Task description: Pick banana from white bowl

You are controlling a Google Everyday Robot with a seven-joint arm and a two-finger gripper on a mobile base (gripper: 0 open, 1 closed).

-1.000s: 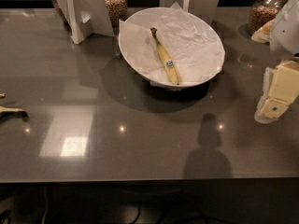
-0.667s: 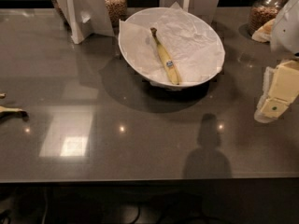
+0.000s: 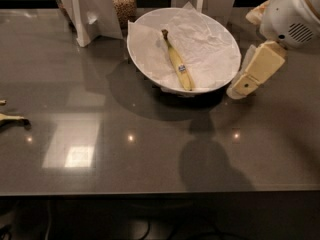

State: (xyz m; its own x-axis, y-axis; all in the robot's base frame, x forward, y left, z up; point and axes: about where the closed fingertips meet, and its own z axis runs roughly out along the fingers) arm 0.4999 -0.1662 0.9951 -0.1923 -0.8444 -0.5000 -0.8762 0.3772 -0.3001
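While the bowl (image 3: 150, 77) cradles the banana (image 3: 178, 66), the hand (image 3: 241, 87) hangs beside.

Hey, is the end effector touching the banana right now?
Apart. The camera view shows the end effector outside the right rim of the bowl, with bare paper between it and the banana.

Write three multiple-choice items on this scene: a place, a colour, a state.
1. The gripper is: A right of the white bowl; B inside it; C at the far left.
2. The sticker on the banana is: A red; B blue; C green.
3. The banana is: A peeled; B lifted; C lying whole in the bowl.
1A, it hangs beside the bowl's right rim; 2B, blue patch at mid-length; 3C, it rests on the paper, ungripped.
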